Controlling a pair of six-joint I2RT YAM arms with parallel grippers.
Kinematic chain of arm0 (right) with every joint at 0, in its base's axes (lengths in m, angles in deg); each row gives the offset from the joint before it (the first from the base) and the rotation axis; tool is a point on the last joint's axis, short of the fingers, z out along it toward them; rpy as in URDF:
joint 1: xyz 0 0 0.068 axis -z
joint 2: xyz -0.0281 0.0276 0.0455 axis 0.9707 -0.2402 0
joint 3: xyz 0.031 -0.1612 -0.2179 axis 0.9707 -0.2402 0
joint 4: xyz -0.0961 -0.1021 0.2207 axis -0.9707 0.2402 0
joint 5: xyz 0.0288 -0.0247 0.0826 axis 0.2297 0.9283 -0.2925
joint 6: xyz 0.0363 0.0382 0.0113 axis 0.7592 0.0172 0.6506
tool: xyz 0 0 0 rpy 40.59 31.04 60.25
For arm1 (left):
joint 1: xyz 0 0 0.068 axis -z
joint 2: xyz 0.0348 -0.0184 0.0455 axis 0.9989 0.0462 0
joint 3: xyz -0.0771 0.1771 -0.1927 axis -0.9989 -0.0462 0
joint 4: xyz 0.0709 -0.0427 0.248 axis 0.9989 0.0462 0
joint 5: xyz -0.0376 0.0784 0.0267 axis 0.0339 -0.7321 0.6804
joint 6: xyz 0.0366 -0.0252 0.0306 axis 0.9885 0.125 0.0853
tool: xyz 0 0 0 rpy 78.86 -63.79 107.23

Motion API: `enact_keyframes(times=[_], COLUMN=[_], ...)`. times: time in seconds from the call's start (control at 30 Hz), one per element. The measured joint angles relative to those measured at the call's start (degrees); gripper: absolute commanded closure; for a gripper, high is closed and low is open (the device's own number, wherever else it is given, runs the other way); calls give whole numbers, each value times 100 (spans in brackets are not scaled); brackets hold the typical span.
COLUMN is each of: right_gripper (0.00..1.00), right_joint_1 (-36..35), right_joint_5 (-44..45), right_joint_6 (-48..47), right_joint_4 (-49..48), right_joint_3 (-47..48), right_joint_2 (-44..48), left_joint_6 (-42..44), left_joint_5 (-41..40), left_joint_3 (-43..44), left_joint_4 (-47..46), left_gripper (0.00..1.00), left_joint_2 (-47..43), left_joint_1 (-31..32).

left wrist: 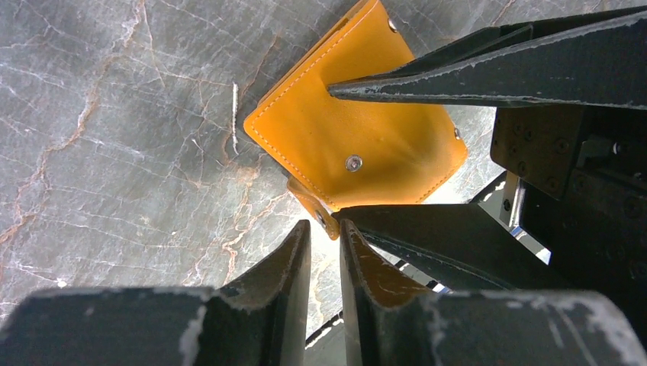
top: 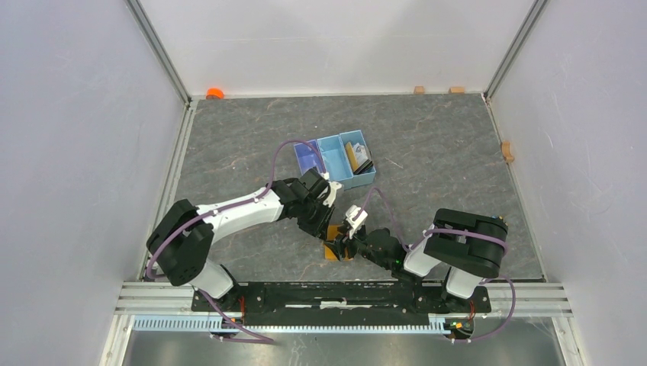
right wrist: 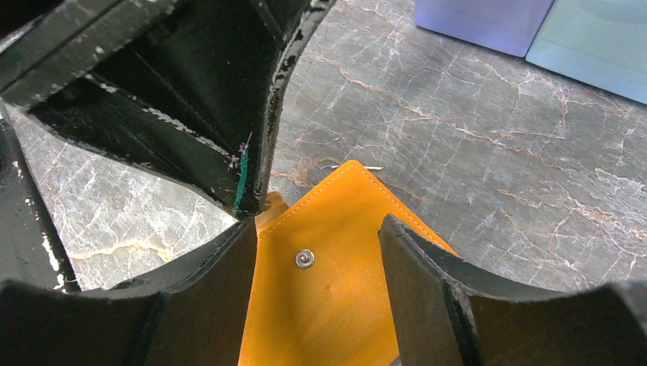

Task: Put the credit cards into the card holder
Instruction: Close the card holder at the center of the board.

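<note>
Top external view: orange-tan leather bifold card holder [top: 336,248] lies near the worktop's near edge. Right end effector [right wrist: 318,229] spans it wide, probably steadying it. Left end effector [left wrist: 324,225], narrow, meets the clasp tab [left wrist: 314,212]; whether it grips is unclear.
</note>
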Motion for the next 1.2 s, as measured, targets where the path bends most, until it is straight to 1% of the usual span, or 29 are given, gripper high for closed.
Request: enact_keyframes(times=[0.13, 0.37, 0.47, 0.57, 0.67, 0.8, 0.93, 1.07, 1.2], right_gripper=[35, 34, 35, 34, 34, 34, 34, 32, 30], right_joint_1=[-4, -4, -4, -4, -4, -4, -4, -4, -4], right_joint_5=[0, 2, 4, 7, 7, 7, 13, 13, 11], right_joint_6=[-17, -31, -24, -13, -13, -13, -11, -4, 146], right_joint_4=[4, 4, 4, 4, 4, 4, 4, 81, 518], right_joint_3=[2, 2, 2, 2, 0, 0, 0, -15, -133], right_joint_2=[0, 0, 0, 0, 0, 0, 2, 72, 496], left_joint_6=[0, 0, 0, 0, 0, 0, 0, 0, -4], left_joint_5=[-4, 20, 44, 46, 46, 52, 140, 282, 503], left_joint_3=[0, 0, 0, 0, 0, 0, 0, 0, 0], left_joint_4=[-2, 22, 24, 28, 31, 33, 35, 33, -20], left_gripper=[78, 94, 93, 88, 88, 98, 98, 98, 98], left_joint_2=[63, 138, 142, 142, 142, 142, 140, 140, 144], left_joint_1=[0, -9, -7, -7, -9, -11, -31, -66, -63])
